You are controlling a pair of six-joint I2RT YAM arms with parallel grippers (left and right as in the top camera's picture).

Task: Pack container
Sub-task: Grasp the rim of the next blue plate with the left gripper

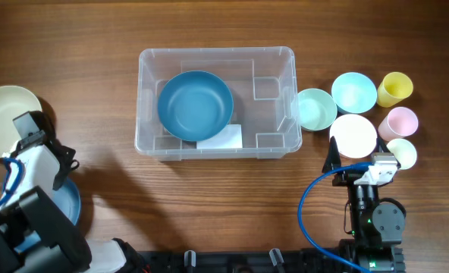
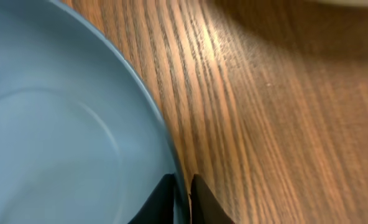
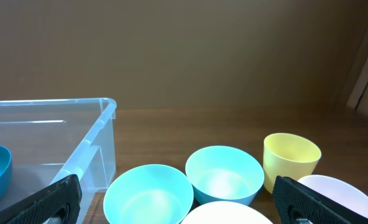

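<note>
Jaws of the left gripper (image 2: 183,204) are pinching the rim of a pale blue plate (image 2: 59,124), one dark finger on each side of the edge, at the lower left of the overhead frame. Jaws of the right gripper (image 3: 184,205) are standing wide apart and are grasping nothing; they are hanging just in front of the group of dishes at the right.

The container (image 1: 217,51) is sitting on the tabletop (image 1: 209,205) in the upper middle of the overhead frame. Only one thing is lying inside it, a dark blue bowl (image 1: 195,105) in its left half, so I judge the packing is only beginning.

Many pieces are waiting outside:
- a mint bowl (image 1: 315,108) just beside the container's right wall
- a light blue bowl (image 1: 353,91) and a white bowl (image 1: 353,134)
- a yellow cup (image 1: 395,89), a pink cup (image 1: 400,121) and a cream cup (image 1: 402,153)
- a cream plate (image 1: 8,117) at the far left edge

The pale blue plate is probably the next one to go in.

A white label (image 1: 226,139) is showing on the container's base, partly under the dark blue bowl. No writing on it is readable, and no brand mark is showing on any dish.
</note>
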